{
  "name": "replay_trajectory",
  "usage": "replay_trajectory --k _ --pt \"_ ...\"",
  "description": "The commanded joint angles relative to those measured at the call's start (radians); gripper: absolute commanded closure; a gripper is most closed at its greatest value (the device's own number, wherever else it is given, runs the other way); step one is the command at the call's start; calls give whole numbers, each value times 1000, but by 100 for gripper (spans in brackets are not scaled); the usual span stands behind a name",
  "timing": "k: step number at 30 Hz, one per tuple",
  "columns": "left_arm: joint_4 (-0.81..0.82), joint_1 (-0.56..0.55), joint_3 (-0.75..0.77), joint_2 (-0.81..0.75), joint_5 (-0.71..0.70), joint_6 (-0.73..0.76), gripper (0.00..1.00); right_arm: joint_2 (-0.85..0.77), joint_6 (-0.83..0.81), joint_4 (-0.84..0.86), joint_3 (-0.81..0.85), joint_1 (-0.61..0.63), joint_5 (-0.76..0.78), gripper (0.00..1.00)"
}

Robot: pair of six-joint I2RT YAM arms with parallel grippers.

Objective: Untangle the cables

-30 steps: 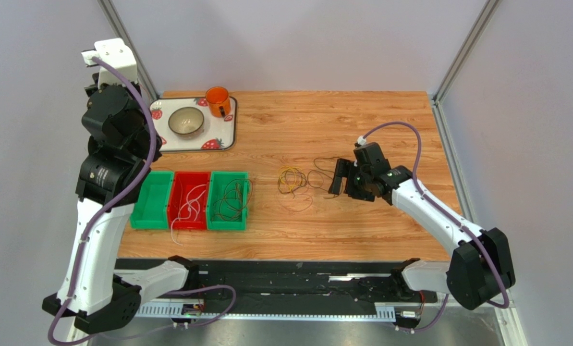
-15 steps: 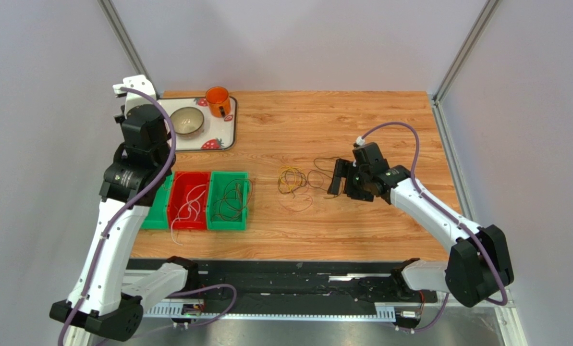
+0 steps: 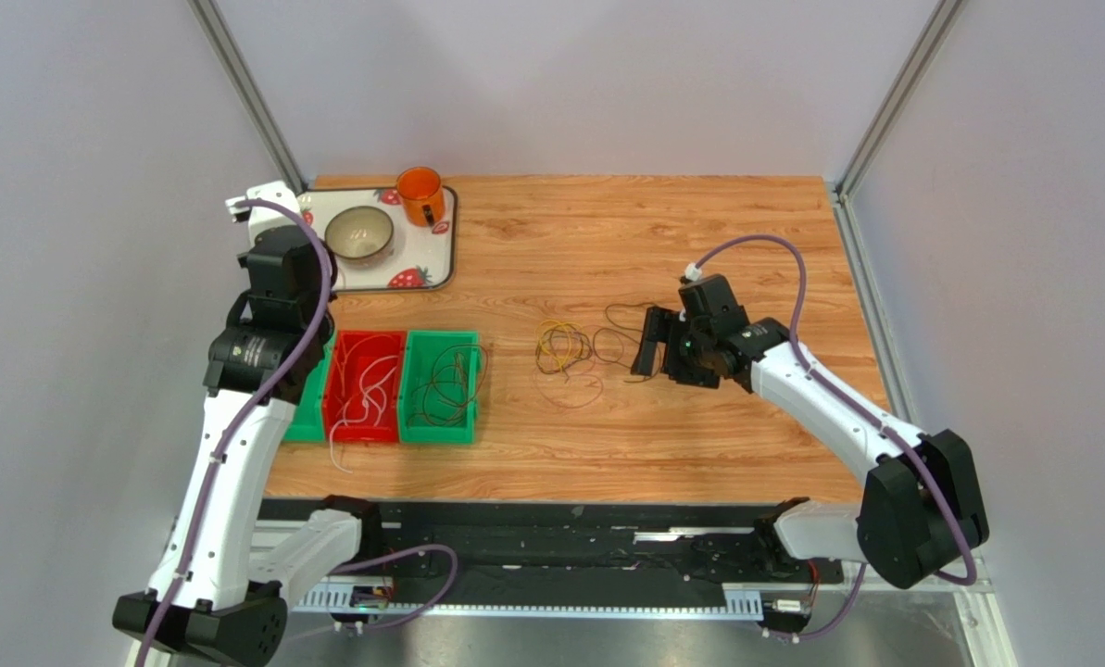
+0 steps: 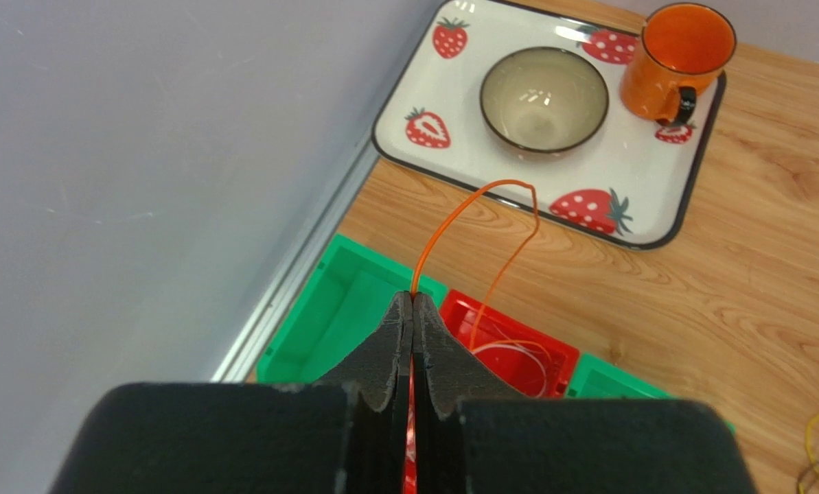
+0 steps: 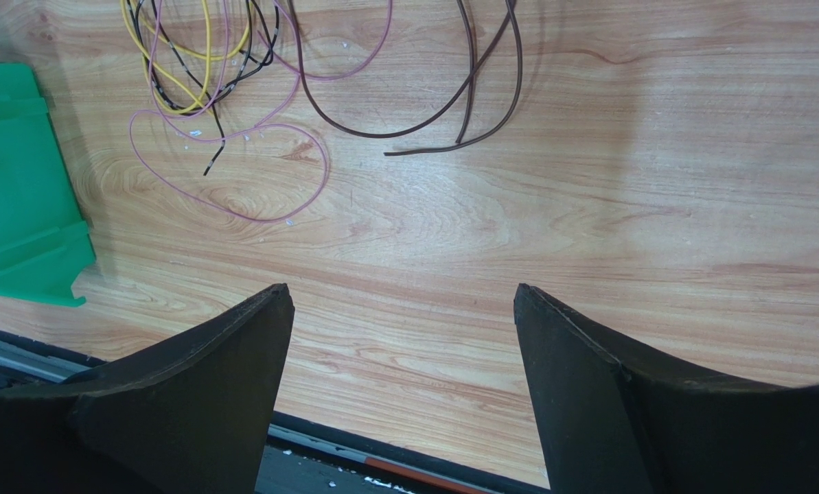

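The left tool (image 4: 411, 305) is pinched tight on an orange cable (image 4: 507, 184), held above the plastic bins (image 4: 547, 346), likely for dropping in. The right tool (image 5: 401, 298) gapes empty over the tabletop (image 5: 651, 216) beside the yellow-pink-brown tangle (image 5: 207, 62).

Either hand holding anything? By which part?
The left hand is shut on the orange cable, pinching one leg of its loop. The right hand is open, holding nothing.

A thin orange cable (image 4: 501, 183) arched up in a narrow loop, pinched in the left gripper (image 4: 412, 307). On the table (image 5: 589, 257), a yellow cable (image 5: 208, 51) and a pink cable (image 5: 325, 170) lay tangled, with a dark brown cable (image 5: 382, 135) looped just beside them.
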Motion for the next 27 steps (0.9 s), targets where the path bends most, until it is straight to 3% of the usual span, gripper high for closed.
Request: replay_trajectory --k 1,5,18,27 --pt "-31 5 -42 -52 88 -82 100 7 -11 39 2 -1 -10 17" --pt "-46 5 -88 -87 122 -83 100 13 -11 42 5 -3 -14 17" --pt "-136 5 -148 -81 24 -97 100 -4 -6 44 -8 -1 -20 17" --pt "-122 5 -145 89 172 -77 100 -10 -3 56 -25 -1 -16 17"
